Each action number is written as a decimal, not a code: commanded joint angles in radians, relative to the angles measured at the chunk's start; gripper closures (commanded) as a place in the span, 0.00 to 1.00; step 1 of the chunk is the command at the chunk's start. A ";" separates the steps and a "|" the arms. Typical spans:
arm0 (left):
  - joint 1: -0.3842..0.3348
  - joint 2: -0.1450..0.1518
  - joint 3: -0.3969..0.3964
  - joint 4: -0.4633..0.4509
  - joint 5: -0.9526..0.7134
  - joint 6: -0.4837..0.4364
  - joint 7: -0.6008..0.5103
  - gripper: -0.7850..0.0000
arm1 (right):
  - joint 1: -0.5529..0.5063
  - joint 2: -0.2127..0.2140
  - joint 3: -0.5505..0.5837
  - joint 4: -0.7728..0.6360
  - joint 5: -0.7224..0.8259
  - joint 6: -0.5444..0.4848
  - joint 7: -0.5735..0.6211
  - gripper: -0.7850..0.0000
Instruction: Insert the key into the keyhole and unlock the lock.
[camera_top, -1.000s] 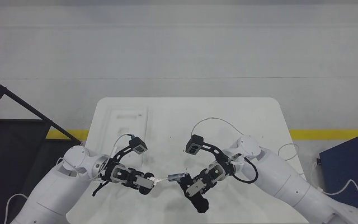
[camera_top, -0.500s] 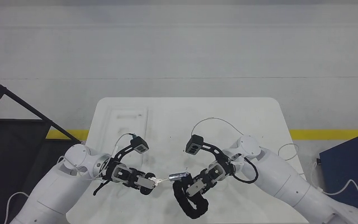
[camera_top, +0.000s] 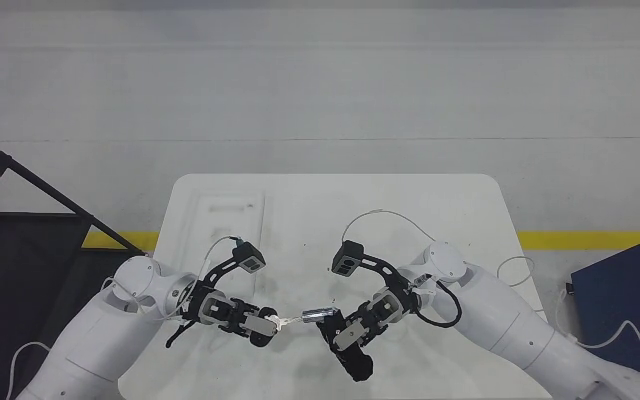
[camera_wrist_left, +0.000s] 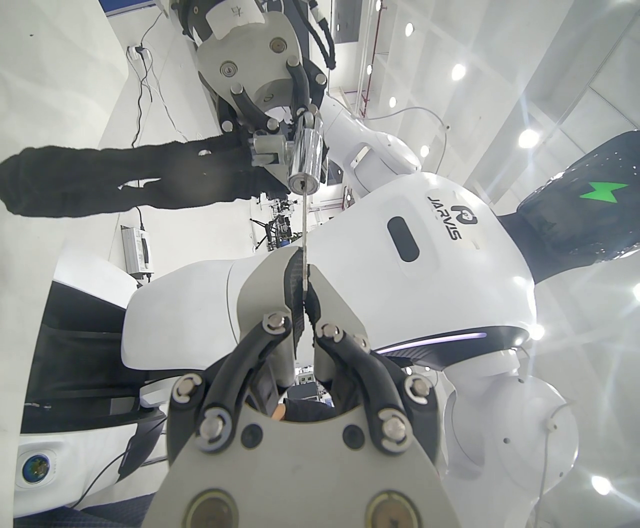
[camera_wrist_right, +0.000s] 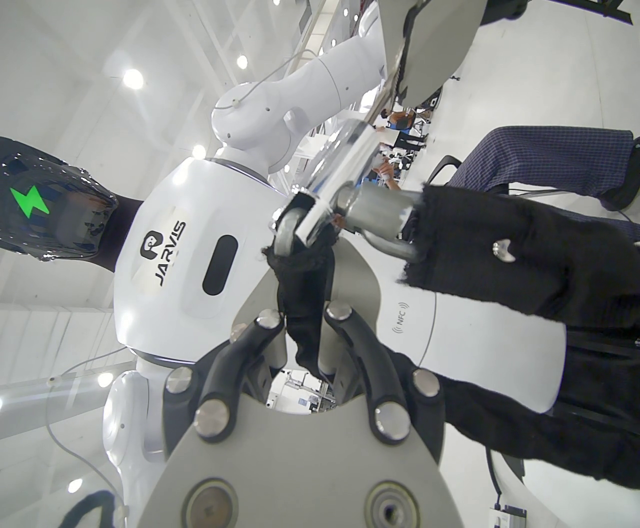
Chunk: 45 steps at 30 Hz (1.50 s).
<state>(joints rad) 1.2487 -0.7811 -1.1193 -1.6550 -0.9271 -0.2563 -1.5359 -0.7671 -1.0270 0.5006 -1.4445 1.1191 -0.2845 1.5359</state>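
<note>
Left gripper (camera_wrist_left: 303, 274) clamps key (camera_wrist_left: 303, 225), tip at lock (camera_wrist_left: 305, 159) keyhole (camera_wrist_left: 303, 186); right gripper (camera_wrist_right: 305, 262) clamps strap (camera_wrist_right: 500, 272). Keep blade aligned, push straight.

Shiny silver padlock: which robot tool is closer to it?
Right. The right tool is shut on the black fuzzy sleeve right beside the shiny silver padlock. The left tool sits farther off, gripping the thin metal key whose tip reaches the keyhole.
</note>
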 joint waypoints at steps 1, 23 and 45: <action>-0.003 -0.001 0.001 0.005 -0.003 0.000 0.000 1.00 | 0.000 0.000 0.000 0.000 0.000 0.000 0.000 1.00; -0.096 -0.025 0.094 0.064 -0.007 -0.027 0.000 1.00 | 0.000 0.000 0.000 0.000 0.000 0.000 0.000 1.00; -0.194 -0.038 0.222 0.137 -0.021 -0.028 0.000 1.00 | 0.000 0.000 0.000 0.000 0.000 0.000 0.000 1.00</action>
<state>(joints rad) 1.0573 -0.8209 -0.9024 -1.5185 -0.9498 -0.2845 -1.5359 -0.7671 -1.0270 0.5006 -1.4445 1.1191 -0.2845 1.5359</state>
